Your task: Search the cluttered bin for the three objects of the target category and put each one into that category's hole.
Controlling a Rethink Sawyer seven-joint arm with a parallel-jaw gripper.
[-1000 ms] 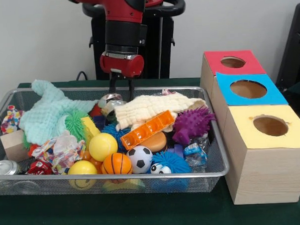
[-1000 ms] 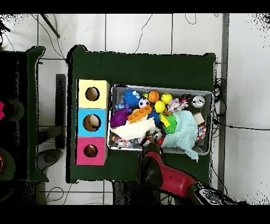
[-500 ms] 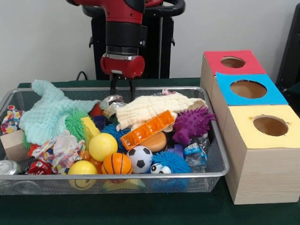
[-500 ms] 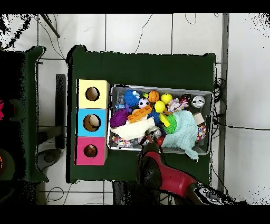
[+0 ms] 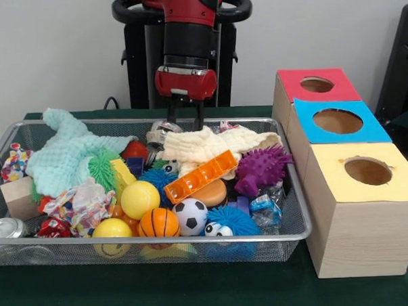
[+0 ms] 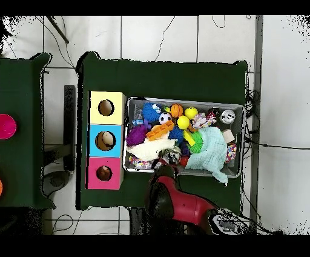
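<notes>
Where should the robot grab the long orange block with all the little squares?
Probably across its narrow width, near the middle, coming straight down from above. The orange block is long and thin, lies tilted on top of the pile, and its long sides look mostly free. The purple spiky toy sits close by one end, so the ends seem more crowded.

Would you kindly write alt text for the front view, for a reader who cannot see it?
A red and black robot arm holds its gripper over the far side of a wire mesh bin crowded with balls, spiky toys and cloths, just above a cream cloth. Beside the bin stand three wooden boxes with round holes, topped red, blue and yellow.
</notes>
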